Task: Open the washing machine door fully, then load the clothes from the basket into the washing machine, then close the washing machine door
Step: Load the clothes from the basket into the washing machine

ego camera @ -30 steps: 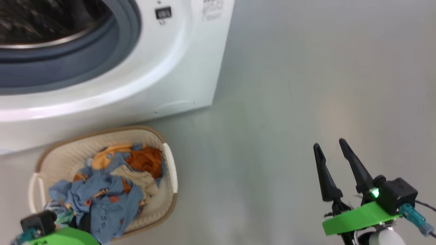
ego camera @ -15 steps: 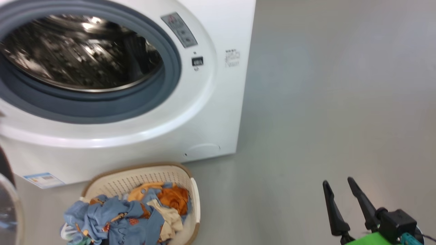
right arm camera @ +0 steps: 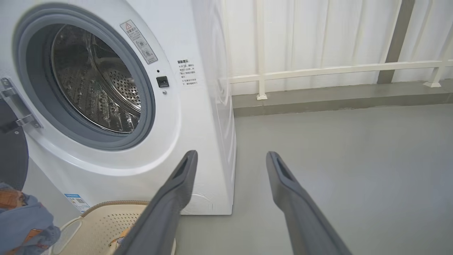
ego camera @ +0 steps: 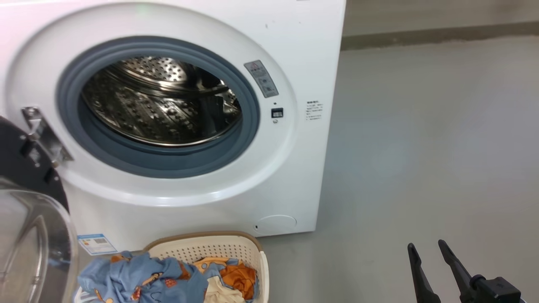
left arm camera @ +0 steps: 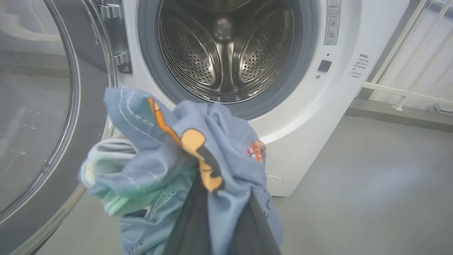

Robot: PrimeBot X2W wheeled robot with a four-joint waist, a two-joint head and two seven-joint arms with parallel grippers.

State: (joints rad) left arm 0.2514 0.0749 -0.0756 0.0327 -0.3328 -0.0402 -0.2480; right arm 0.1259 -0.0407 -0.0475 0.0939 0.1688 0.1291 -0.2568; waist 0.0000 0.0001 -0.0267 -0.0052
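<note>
The head camera has tilted up since a second ago, so the washing machine (ego camera: 294, 168) now shows its whole drum mouth instead of just the lower gasket. The washing machine door (ego camera: 17, 164) stands swung open at its left. The basket (ego camera: 219, 248) sits on the floor just before the machine, with the clothes (ego camera: 227, 277) in it. The left gripper (left arm camera: 221, 212) is clamped on a blue garment (left arm camera: 184, 148), holding it up in front of the drum. The right gripper (right arm camera: 230, 159) hangs off to the right over bare floor, jaws apart as before.
</note>
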